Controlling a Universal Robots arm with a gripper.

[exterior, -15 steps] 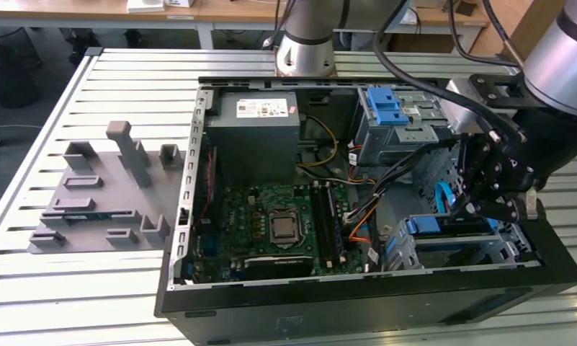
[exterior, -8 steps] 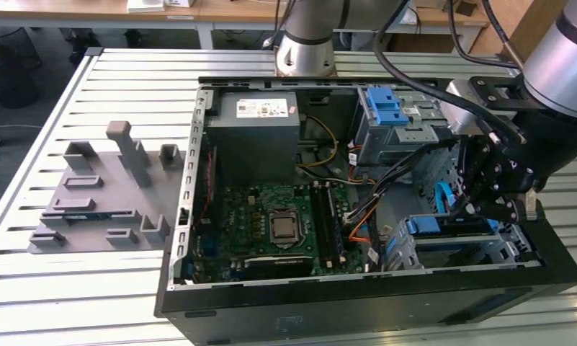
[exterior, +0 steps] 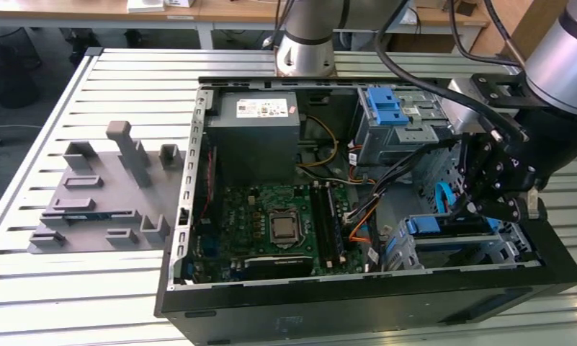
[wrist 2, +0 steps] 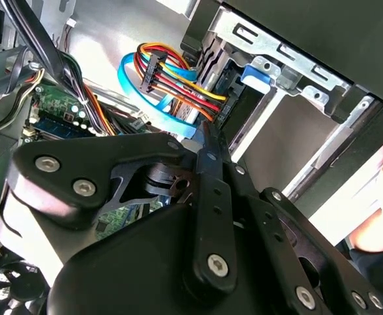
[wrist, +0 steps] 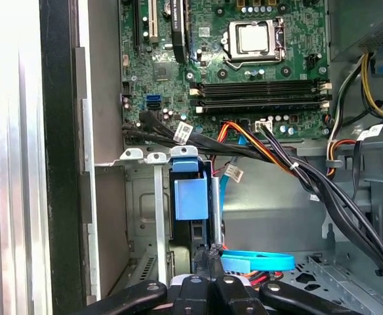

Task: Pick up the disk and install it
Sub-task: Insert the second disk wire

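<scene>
black linkage of my gripper [wrist: 208, 262] crowds the closest part of both wrist views, and in the first wrist view its fingertips [wrist: 212, 252] meet with no gap that i can see, pinched together on nothing. they hang just over the drive cage [wrist: 145, 197] at the front end of the open computer case [exterior: 365, 306]. the disk [wrist: 191, 197] sits upright in that cage, its blue bracket showing between the silver cage rails, with the blue tab at the cage's upper edge beside two silver tabs. in the exterior view i see the same blue-framed disk [exterior: 449, 225] in the cage in the case's front corner, at the exterior view's right, with the gripper [exterior: 490, 205] just above it and not holding it.

behind the cage lies the green motherboard [wrist: 244, 72] with a processor in its socket [wrist: 252, 38]. black cables [wrist: 322, 190] run across the cage's edge, and a light blue flat cable [wrist: 257, 261] curls just beside the fingertips. in the second wrist view a bundle of red, yellow and orange wires [wrist 2: 172, 82] ends in a plug close to the fingertip [wrist 2: 208, 141].

on the slatted bench [exterior: 96, 288], right beside the case toward the exterior view's left, stands a grey moulded fixture [exterior: 106, 194]. a grey power supply box [exterior: 254, 133] fills the case's rear corner.
</scene>
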